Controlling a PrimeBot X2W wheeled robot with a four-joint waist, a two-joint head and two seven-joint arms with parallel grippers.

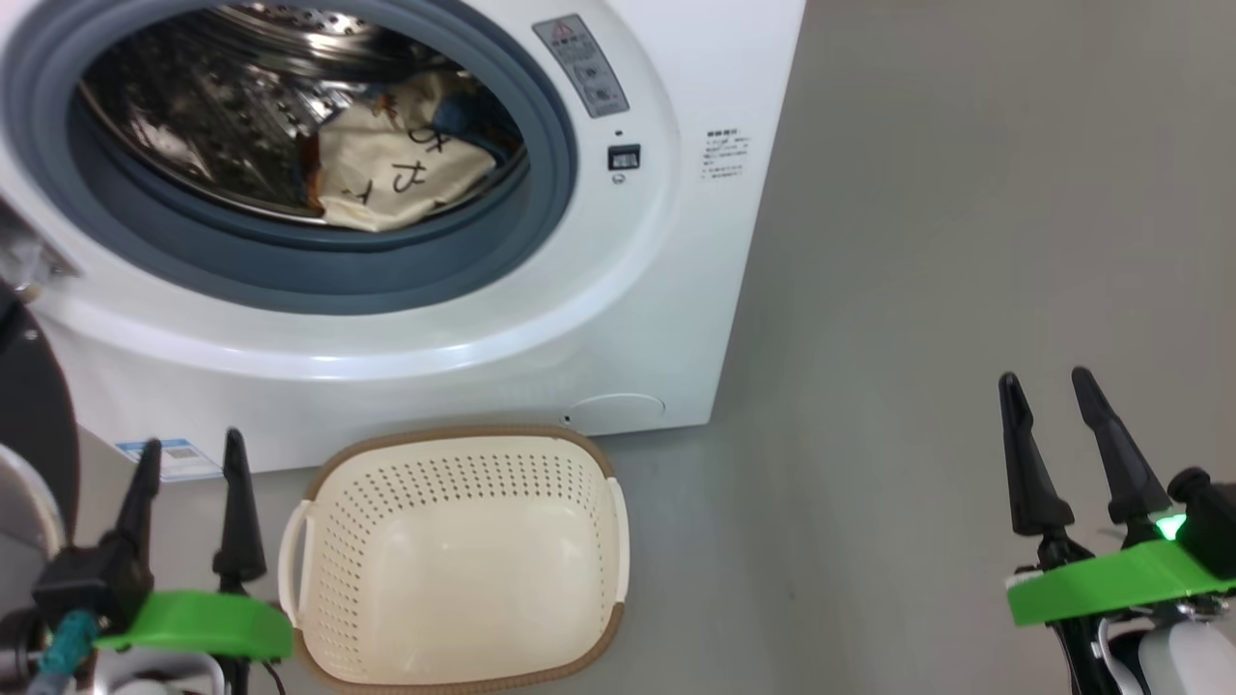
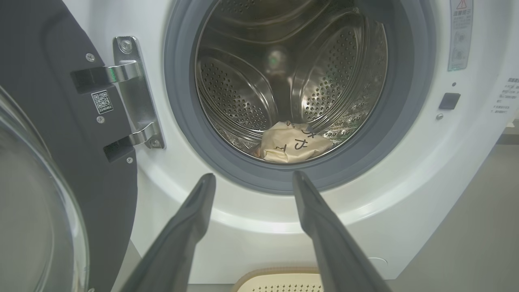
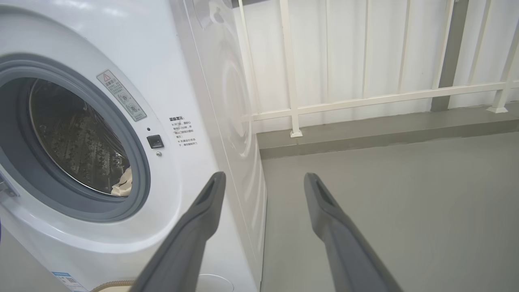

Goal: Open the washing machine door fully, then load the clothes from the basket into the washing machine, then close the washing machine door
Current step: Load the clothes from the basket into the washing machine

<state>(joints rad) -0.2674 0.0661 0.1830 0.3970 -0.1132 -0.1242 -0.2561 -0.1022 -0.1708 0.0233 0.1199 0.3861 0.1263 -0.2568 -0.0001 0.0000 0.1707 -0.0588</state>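
Note:
The white washing machine (image 1: 618,319) stands with its round mouth uncovered. The clothes (image 1: 396,174) lie in the steel drum, cream cloth with black marks on top, and show as the clothes (image 2: 294,142) and a sliver of cloth (image 3: 121,184) in the wrist views. The washing machine door (image 2: 44,134) hangs swung out on its hinge at the left, and its black rim (image 1: 34,405) shows in the head view. The cream basket (image 1: 454,560) sits on the floor before the machine, nothing in it. My left gripper (image 1: 190,446) is open beside the basket's left handle. My right gripper (image 1: 1045,376) is open over bare floor.
Grey floor (image 1: 917,290) spreads to the right of the machine. A white railing (image 3: 365,97) on a low kerb runs behind it. A blue label (image 1: 169,458) sits low on the machine's front. The basket rim (image 2: 279,275) lies just below the left fingers.

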